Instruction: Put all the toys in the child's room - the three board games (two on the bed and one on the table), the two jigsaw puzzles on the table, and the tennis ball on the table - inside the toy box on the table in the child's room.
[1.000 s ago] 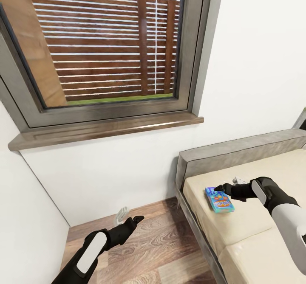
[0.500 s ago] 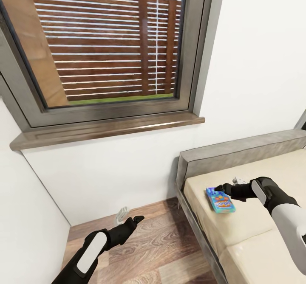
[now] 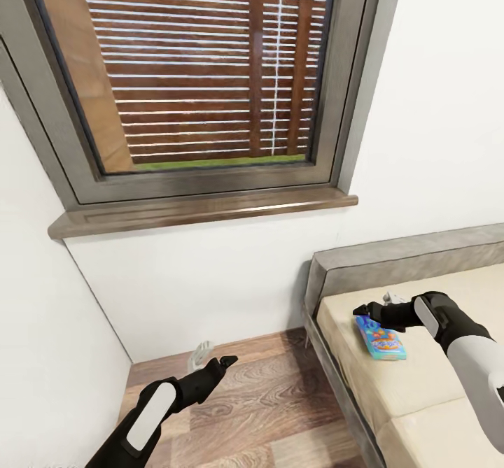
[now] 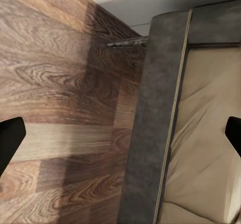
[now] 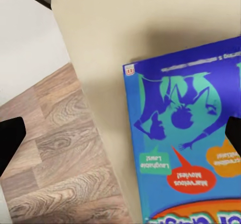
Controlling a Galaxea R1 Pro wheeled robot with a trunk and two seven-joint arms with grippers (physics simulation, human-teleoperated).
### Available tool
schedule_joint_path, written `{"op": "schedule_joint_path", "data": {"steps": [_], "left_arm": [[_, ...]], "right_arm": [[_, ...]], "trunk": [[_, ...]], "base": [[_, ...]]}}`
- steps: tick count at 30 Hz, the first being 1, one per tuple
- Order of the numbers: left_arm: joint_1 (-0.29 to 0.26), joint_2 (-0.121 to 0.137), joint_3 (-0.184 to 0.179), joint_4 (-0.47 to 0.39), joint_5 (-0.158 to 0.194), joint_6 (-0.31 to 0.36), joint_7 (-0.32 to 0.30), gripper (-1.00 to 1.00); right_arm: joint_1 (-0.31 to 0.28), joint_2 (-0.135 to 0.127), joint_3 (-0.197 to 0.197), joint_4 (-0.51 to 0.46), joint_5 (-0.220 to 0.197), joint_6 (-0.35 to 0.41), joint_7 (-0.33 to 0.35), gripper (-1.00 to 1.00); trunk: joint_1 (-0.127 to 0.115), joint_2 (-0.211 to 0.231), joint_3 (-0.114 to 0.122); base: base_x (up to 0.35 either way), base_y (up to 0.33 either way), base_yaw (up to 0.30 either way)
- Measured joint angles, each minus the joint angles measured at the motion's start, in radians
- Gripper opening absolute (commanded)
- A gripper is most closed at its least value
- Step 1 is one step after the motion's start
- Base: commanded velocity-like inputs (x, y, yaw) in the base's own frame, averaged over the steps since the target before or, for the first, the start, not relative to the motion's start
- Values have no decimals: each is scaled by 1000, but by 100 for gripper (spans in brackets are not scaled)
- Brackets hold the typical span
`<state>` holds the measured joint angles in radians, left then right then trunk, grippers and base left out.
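Shifted: whole robot, board game [image 3: 381, 339] unmoved on bed [image 3: 420, 384] | right gripper [image 3: 365, 310] spread apart, hovering above game, not gripping | left gripper [image 3: 213, 359] spread, over floor [image 3: 266, 412] | progress: game ungrasped, toy box unseen.

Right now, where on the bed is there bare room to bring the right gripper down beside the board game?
Bare mattress lies between the board game and the headboard, and toward the foot. It's tight at the bed's floor-side edge, where the right gripper hovers.
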<state>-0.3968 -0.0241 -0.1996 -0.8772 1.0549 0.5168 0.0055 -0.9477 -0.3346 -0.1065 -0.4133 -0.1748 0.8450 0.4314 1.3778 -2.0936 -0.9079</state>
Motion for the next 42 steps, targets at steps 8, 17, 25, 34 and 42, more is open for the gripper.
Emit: {"op": "schedule_joint_path", "data": {"steps": [8,17,25,34,42], "left_arm": [[0,0,0,0,-1,0,0,100],[0,0,0,0,-1,0,0,100],[0,0,0,0,-1,0,0,100],[0,0,0,0,-2,0,0,100],[0,0,0,0,-2,0,0,100]], "right_arm": [[0,-1,-1,0,0,0,0,100],[0,-1,-1,0,0,1,0,100],[0,-1,-1,0,0,0,1,100],[-1,-3,-2,-1,-1,0,0,100],[-1,-14,-9,-1,-2,1,-2,100]], "trunk": [[0,0,0],[0,0,0],[0,0,0],[0,0,0],[0,0,0]], "base": [[0,0,40],[0,0,10],[0,0,3],[0,0,1],[0,0,0]]}}
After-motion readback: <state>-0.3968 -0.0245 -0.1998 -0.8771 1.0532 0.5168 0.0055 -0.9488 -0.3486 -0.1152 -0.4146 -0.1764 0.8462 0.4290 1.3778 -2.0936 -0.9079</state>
